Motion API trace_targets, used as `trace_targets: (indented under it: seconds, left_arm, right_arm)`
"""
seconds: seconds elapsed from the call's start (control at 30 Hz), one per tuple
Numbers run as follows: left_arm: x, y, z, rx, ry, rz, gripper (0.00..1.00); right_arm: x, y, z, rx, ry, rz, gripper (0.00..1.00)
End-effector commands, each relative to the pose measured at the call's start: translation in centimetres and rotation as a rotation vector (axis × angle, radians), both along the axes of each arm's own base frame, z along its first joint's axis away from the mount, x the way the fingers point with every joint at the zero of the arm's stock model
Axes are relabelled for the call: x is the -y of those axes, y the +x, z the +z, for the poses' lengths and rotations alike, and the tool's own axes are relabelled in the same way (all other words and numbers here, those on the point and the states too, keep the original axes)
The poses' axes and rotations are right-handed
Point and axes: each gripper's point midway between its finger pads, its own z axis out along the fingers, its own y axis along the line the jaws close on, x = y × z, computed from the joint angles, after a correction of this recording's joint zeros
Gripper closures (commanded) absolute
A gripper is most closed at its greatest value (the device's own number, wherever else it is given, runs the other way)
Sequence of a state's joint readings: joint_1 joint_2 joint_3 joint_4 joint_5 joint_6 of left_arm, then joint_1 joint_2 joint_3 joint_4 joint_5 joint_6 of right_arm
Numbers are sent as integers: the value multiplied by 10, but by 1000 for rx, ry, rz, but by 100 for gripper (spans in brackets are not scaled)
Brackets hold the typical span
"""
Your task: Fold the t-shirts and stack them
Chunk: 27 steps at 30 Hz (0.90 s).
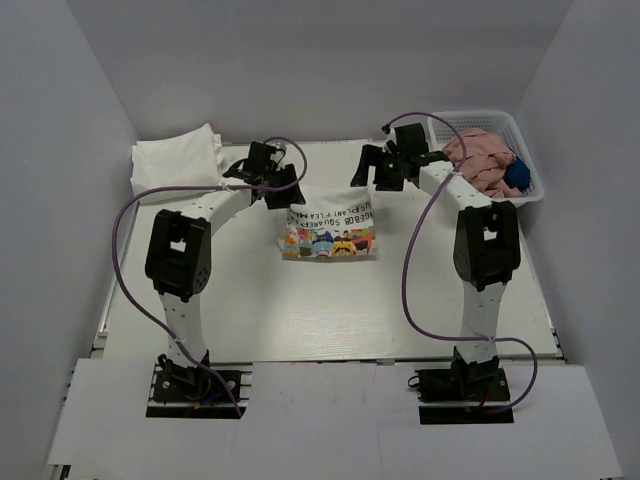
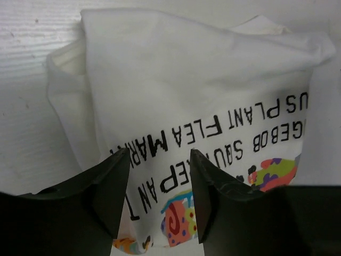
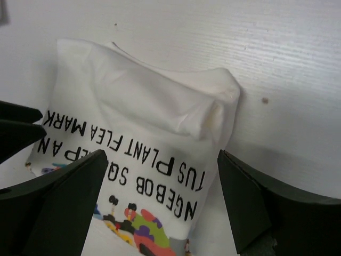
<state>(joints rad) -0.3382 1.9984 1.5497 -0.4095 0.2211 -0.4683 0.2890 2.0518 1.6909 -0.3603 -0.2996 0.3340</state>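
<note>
The printed t-shirt (image 1: 330,228), laid crosswise at mid-frame, is flanked along its upper edge by the left gripper (image 1: 284,196) and right gripper (image 1: 368,180), both parted and seemingly empty.

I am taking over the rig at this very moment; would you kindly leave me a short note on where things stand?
The left gripper is open over the printed t-shirt and holds nothing.
The right gripper is wide open over the same shirt's other end, also empty.
The printed t-shirt lies folded, print up, in the middle of the table.
A white bundle of folded cloth sits at the back left corner.
The basket at the back right holds pink cloth.
Done: the printed tee is folded.
Left: stack it on the white bundle; the basket's cloth probably follows.
</note>
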Motion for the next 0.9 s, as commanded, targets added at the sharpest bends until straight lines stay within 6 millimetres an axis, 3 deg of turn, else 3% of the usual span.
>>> trace_targets:
  seconds: [0.0, 0.1, 0.13, 0.23, 0.33, 0.4, 0.53, 0.57, 0.63, 0.67, 0.7, 0.73, 0.87]
  left_arm:
    - [-10, -18, 26, 25, 10, -20, 41]
    - [-2, -24, 56, 117, -63, -62, 37]
    - [2, -21, 69, 158, -89, -77, 30]
    - [10, -13, 108, 231, -102, -96, 21]
    - [18, -8, 132, 291, -110, -128, 1]
    - [28, -13, 139, 303, -157, -182, 1]
    - [55, -39, 109, 222, -225, -310, 1]
    - [60, -47, 95, 182, -229, -332, 1]
    - [63, -67, 63, 110, -238, -364, 1]
    - [61, -73, 51, 79, -231, -361, 1]
    - [55, -86, 24, 12, -215, -354, 1]
    - [50, -90, 12, -12, -193, -335, 1]
    - [35, -124, -44, -156, -168, -288, 1]
  right_arm:
    - [-4, 11, -2, 41, -42, 104, 10]
    - [-16, 19, 18, 104, -11, 142, 10]
    - [-18, 11, 15, 90, 2, 151, 10]
    - [-20, 3, 37, 128, 32, 151, 10]
    - [-24, -5, 40, 122, 55, 142, 10]
    - [-24, -9, 44, 125, 59, 133, 10]
    - [-38, -15, 37, 116, 154, 198, 10]
    - [-46, -15, 26, 75, 193, 239, 10]
    - [-53, -11, 24, 64, 207, 259, 10]
    - [-55, -7, 5, 27, 211, 261, 10]
    - [-58, -6, 0, 16, 217, 260, 10]
    - [-61, -2, -2, 5, 229, 253, 10]
    - [-61, 10, -49, -51, 228, 216, 10]
